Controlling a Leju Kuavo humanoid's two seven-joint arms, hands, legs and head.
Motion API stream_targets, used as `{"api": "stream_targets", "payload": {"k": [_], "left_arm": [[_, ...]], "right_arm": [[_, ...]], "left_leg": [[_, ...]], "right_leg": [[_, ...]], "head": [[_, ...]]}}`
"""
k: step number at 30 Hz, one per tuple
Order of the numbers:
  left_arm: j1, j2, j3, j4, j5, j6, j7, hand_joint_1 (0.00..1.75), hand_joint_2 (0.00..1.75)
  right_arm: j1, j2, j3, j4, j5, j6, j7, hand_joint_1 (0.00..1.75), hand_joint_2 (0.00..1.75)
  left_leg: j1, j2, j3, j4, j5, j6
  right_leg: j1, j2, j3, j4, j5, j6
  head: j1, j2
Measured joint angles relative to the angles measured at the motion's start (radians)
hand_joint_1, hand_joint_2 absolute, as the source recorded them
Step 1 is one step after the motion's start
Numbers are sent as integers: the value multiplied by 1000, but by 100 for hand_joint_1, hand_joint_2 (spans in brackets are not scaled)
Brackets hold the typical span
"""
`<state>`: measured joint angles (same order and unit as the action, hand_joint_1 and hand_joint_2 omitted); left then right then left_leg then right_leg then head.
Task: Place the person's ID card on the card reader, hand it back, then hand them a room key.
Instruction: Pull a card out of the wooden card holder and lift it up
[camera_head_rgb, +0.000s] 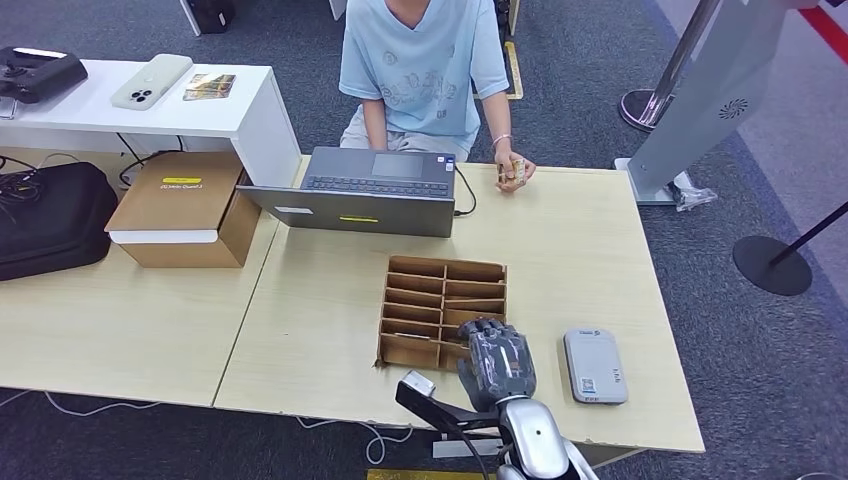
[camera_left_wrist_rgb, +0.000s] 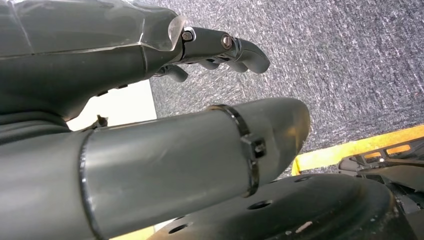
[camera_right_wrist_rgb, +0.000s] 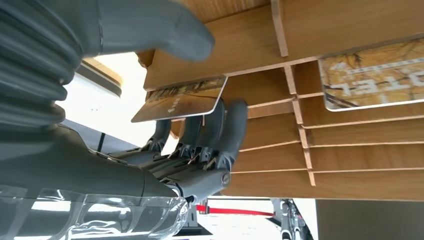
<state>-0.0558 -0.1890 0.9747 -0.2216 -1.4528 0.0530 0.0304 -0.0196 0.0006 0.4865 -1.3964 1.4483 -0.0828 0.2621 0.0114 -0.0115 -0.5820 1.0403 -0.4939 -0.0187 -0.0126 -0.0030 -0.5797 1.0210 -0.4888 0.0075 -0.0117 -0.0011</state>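
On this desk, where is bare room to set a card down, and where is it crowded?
Free: the tabletop between laptop and card rack, and the strip between rack and card reader. Crowded: the rack's near edge, where the right robot hand reaches a room key.

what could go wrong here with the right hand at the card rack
The right hand is only at the edge of the room key, its fingers on the far side and the thumb on the near side, so the card could slip or tip out. Pulling might also drag the light wooden card rack along the table. The card reader lies close beside the hand and could be bumped.
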Motion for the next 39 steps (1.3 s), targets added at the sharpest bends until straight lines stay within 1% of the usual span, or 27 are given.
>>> {"api": "stream_targets", "payload": {"k": [6,11,18,21,24,25,27,28,39], "left_arm": [[0,0,0,0,-6,0,0,0,0],[0,0,0,0,-6,1,2,0,0],[0,-1,0,0,-2,1,2,0,0],[0,-1,0,0,-1,1,2,0,0],[0,-1,0,0,-1,1,2,0,0],[0,-1,0,0,-1,1,2,0,0],[0,-1,0,0,-2,1,2,0,0],[0,-1,0,0,-2,1,2,0,0],[0,0,0,0,-8,1,2,0,0]], "right_arm": [[1,5,-21,8,1,-2,0,74,175],[2,7,-29,9,1,-7,0,75,175],[3,13,-40,9,1,-12,-2,85,175],[3,14,-44,8,1,-14,-2,98,175],[4,14,-49,8,1,-17,-2,132,175],[4,14,-51,7,0,-18,-2,149,175],[4,14,-57,6,0,-22,-2,168,175],[4,14,-59,4,0,-24,-2,175,175],[11,14,-72,-2,-1,-39,-3,175,175]], "left_leg": [[0,0,0,0,0,0],[0,0,0,0,0,0],[0,0,0,0,0,0],[0,0,0,0,0,0],[0,0,0,0,0,0],[0,0,0,0,0,0],[0,0,0,0,0,0],[0,0,0,0,0,0],[0,0,0,0,0,0]], "right_leg": [[0,0,0,0,0,0],[0,0,0,0,0,0],[0,0,0,0,0,0],[0,0,0,0,0,0],[0,0,0,0,0,0],[0,0,0,0,0,0],[0,0,0,0,0,0],[0,0,0,0,0,0],[0,0,0,0,0,0]], "head": [[0,0],[0,0],[0,0],[0,0],[0,0],[0,0],[0,0],[0,0],[0,0]]}}
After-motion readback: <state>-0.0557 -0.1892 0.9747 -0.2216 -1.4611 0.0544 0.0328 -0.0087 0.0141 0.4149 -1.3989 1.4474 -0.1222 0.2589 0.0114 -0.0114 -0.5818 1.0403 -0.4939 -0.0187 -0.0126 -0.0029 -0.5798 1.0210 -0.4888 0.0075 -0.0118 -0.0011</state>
